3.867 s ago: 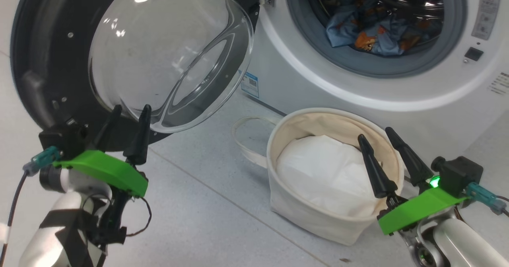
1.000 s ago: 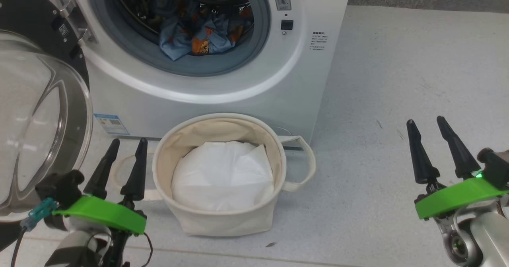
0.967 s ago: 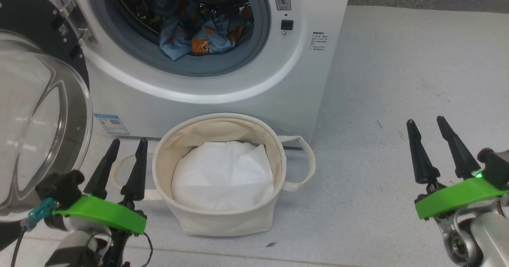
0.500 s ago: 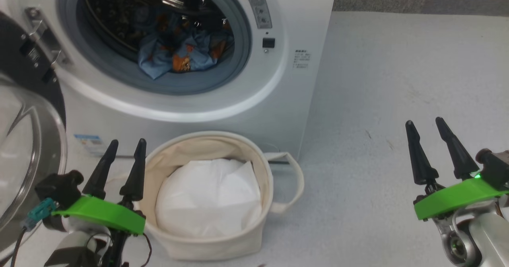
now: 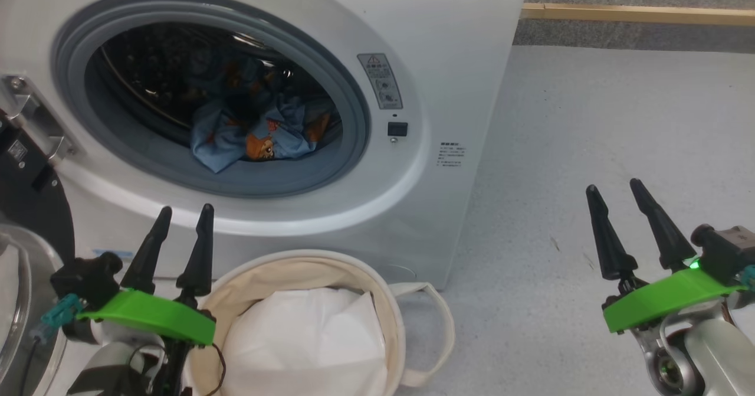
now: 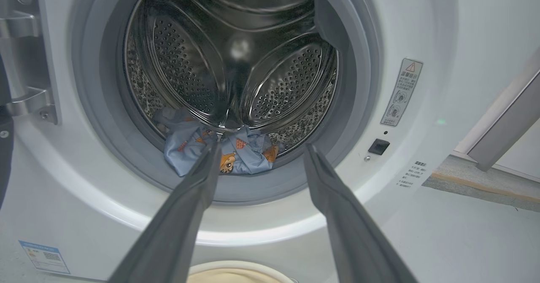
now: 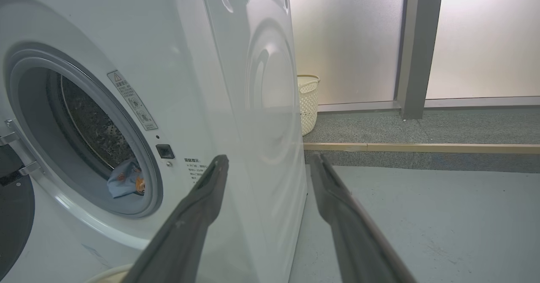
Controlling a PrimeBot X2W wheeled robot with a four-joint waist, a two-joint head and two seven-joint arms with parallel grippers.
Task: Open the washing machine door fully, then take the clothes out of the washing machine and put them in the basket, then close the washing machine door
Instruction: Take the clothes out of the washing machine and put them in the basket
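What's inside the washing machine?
Inside the washing machine, a crumpled blue garment with orange cartoon figures lies at the bottom of the holed steel drum. Whatever is beneath the fabric is covered.

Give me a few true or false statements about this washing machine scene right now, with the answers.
1. The washing machine door stands open. True.
2. The clothes lie in the basket. False: they lie in the drum; the basket holds a white sheet.
3. The left gripper and right gripper are both open and empty. True.
4. The right gripper reaches into the drum. False: it hovers over the floor, right of the washing machine.
5. The basket sits in front of the washing machine. True.
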